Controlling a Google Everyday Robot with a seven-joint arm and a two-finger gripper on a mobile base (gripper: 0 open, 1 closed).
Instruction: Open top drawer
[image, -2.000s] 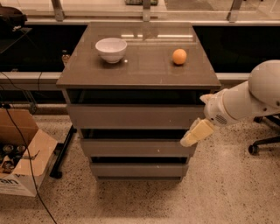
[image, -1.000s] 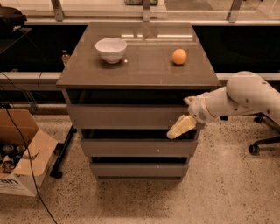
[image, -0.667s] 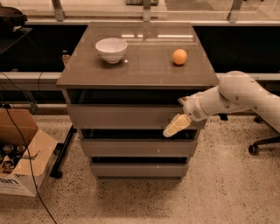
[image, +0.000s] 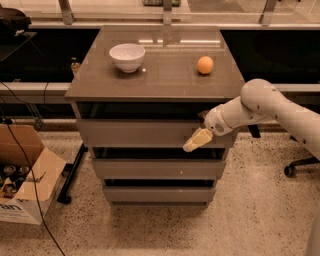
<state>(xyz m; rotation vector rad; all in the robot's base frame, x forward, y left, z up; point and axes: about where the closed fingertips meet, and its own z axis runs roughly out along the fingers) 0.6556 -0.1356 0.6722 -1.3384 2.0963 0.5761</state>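
The top drawer (image: 140, 133) is the widest grey-taupe front, just under the cabinet top (image: 165, 80), with a dark gap above it. Two narrower drawer fronts (image: 157, 168) (image: 157, 194) sit below it. My gripper (image: 197, 140), cream-coloured at the end of the white arm (image: 255, 105), reaches in from the right. It lies against the right part of the top drawer front, near its lower edge, pointing down and left.
A white bowl (image: 127, 56) and an orange (image: 205, 65) sit on the cabinet top. An open cardboard box (image: 25, 185) with cans stands on the floor at the left, with cables beside it. A chair base (image: 300, 165) is at the right.
The arm has swung left from beside the cabinet's right edge. The gripper now sits further left and lower, in front of the top drawer. The drawer fronts have not visibly moved.
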